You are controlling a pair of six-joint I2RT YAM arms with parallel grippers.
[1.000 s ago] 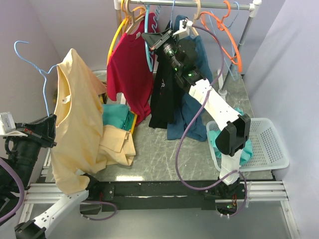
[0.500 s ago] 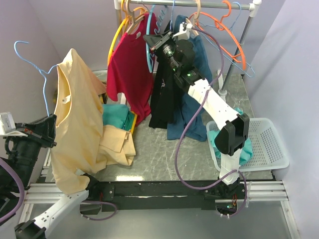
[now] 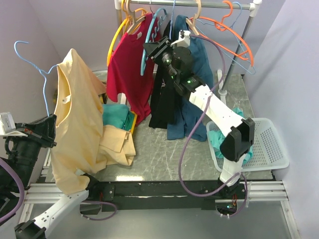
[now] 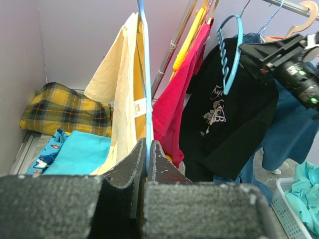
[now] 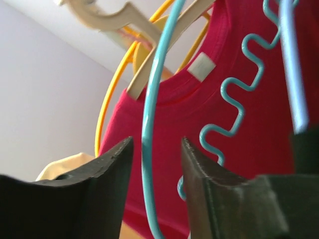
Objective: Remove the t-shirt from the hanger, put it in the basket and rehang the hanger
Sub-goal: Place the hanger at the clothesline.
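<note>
**Two tools, two hangers: snag and slip risks**

Left tool (image 4: 147,149): clamped tight on the lower wire of the light blue wire hanger (image 4: 144,74), held out to the left, well apart from the rail (image 3: 199,4). The cream t-shirt (image 3: 75,124) hangs on that hanger, bunched to one side, with its hem down near the folded clothes on the bench (image 3: 164,144).

Right tool (image 5: 157,149): up at the rail with its jaws parted. The side of the teal hanger (image 5: 149,114) runs between the fingers, and nothing appears to be pinched. The black t-shirt (image 3: 163,99) hangs from another hanger, close beside the red t-shirt (image 3: 128,69).

Risks, as judged:
- A sideways pull-out by the right tool could let a finger catch the teal hanger and drag it off the rail, or swing it into the red t-shirt.
- The thin wire may pivot in the left tool's grip. The lopsided weight of the cream t-shirt would tip the hanger and let the shirt slide off uncontrolled onto the pile below.
- The right arm's purple cable (image 3: 219,64) loops near the orange hangers (image 3: 234,40). A wide sweep toward the cream t-shirt could hook one of them.
</note>
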